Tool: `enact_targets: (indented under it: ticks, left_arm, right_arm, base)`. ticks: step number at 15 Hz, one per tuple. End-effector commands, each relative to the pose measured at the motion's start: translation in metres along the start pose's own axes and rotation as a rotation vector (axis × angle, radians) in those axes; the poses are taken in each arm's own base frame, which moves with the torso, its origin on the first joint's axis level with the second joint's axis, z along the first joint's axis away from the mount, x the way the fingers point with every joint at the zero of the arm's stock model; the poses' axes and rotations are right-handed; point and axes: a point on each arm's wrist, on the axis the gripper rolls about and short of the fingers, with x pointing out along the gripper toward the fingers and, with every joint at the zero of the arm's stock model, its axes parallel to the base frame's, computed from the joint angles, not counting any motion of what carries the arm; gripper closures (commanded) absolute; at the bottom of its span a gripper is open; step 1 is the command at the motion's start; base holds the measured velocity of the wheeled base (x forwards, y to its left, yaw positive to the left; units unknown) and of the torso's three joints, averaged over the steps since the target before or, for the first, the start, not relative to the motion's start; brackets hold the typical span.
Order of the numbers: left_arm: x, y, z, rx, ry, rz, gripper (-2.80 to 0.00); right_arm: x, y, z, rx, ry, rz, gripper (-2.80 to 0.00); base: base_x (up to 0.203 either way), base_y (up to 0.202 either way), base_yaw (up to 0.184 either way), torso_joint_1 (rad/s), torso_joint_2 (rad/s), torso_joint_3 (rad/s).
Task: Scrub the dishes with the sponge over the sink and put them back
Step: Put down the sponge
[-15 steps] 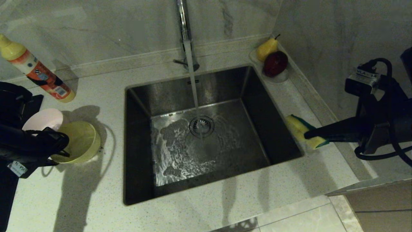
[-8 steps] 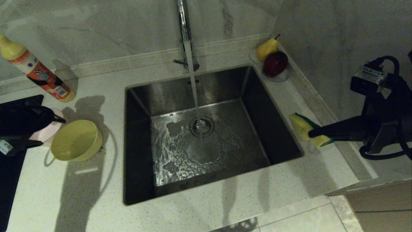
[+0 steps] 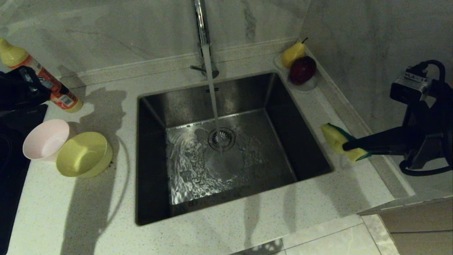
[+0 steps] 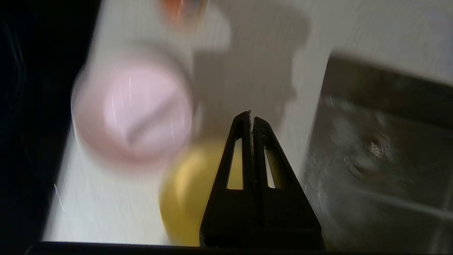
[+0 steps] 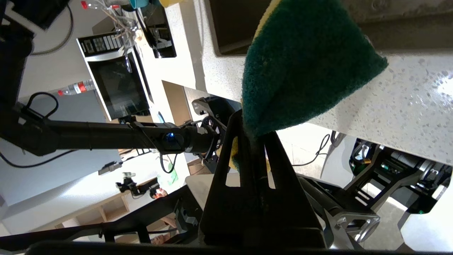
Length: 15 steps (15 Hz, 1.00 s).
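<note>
Marble walls and a pale speckled counter (image 3: pixel 247 219) frame the sink (image 3: pixel 155 198) at centre of the head view, where water from the tap (image 3: pixel 201 24) runs onto the drain strainer (image 3: pixel 222 138) and ripples across the basin floor.

Right of the sink, just above the counter edge, the sponge (image 3: pixel 336 140) is pinched at one end by the right gripper (image 3: pixel 348 146), jaws closed tight on it; in the right wrist view its green scouring side (image 5: pixel 304 67) fills the upper frame, with a sliver of yellow between the fingers (image 5: pixel 226 166).

At left of the head view, two bowls sit on the counter, touching: the pink bowl (image 3: pixel 46 139) and, just to its lower right, the yellow bowl (image 3: pixel 84 154), both open side up and tilted. A blue bowl shows at the top edge of the right wrist view.

Dark at the upper left edge of the head view, the left arm (image 3: pixel 19 94) is above the bowls. In the blurred left wrist view the left gripper (image 4: pixel 251 115) has its jaws pressed together on nothing, apparently over the yellow bowl's rim.

Beyond them: a detergent bottle (image 3: pixel 53 88) at upper left, and a pear (image 3: pixel 293 53) and a dark red apple (image 3: pixel 302 69) in a white dish (image 3: pixel 309 85) at the sink's far right corner.
</note>
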Motion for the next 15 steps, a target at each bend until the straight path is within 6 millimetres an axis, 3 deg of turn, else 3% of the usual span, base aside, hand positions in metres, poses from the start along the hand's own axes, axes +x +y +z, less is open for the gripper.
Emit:
enact_targets:
  ticks: [1, 2, 4, 6, 8, 11, 13, 15]
  left_arm:
    - [0.027, -0.019, 0.003, 0.191, -0.129, -0.029, 0.0]
    - [0.034, -0.034, 0.002, 0.286, -0.194, -0.046, 0.0]
    - [0.027, -0.064, -0.004, 0.382, -0.273, -0.125, 0.0]
    - [-0.013, -0.073, -0.008, 0.396, -0.327, -0.202, 0.0]
    - [-0.063, -0.061, -0.016, 0.394, -0.377, -0.248, 0.0]
    - [-0.153, -0.022, -0.031, 0.354, -0.521, -0.281, 0.0]
    - [-0.203, 0.009, -0.053, 0.325, -0.612, -0.29, 0.0]
    - [-0.227, 0.036, -0.092, 0.321, -0.63, -0.271, 0.0]
  right_arm:
    - [-0.002, -0.002, -0.001, 0.01, -0.001, -0.002, 0.0]
    - [-0.002, -0.002, -0.001, 0.012, -0.003, -0.004, 0.0]
    - [-0.004, -0.002, -0.001, 0.012, -0.011, -0.007, 0.0]
    - [-0.003, -0.003, 0.0, 0.014, -0.01, -0.008, 0.0]
    - [-0.003, -0.003, 0.002, 0.01, -0.012, -0.006, 0.0]
    - [-0.005, 0.0, 0.001, 0.004, -0.018, -0.004, 0.0]
    - [-0.006, 0.001, 0.001, 0.002, -0.022, -0.002, 0.0]
    - [-0.006, 0.0, 0.0, 0.008, -0.018, -0.004, 0.0]
  base:
    - [0.0, 0.0, 0.0, 0.0, 0.0, 0.0]
    - [0.0, 0.0, 0.0, 0.0, 0.0, 0.0]
    - [0.0, 0.0, 0.0, 0.0, 0.0, 0.0]
    - [0.0, 0.0, 0.0, 0.0, 0.0, 0.0]
    - [0.0, 0.0, 0.0, 0.0, 0.0, 0.0]
    - [0.0, 0.0, 0.0, 0.0, 0.0, 0.0]
    - [0.0, 0.0, 0.0, 0.0, 0.0, 0.0]
    - [0.0, 0.0, 0.0, 0.0, 0.0, 0.0]
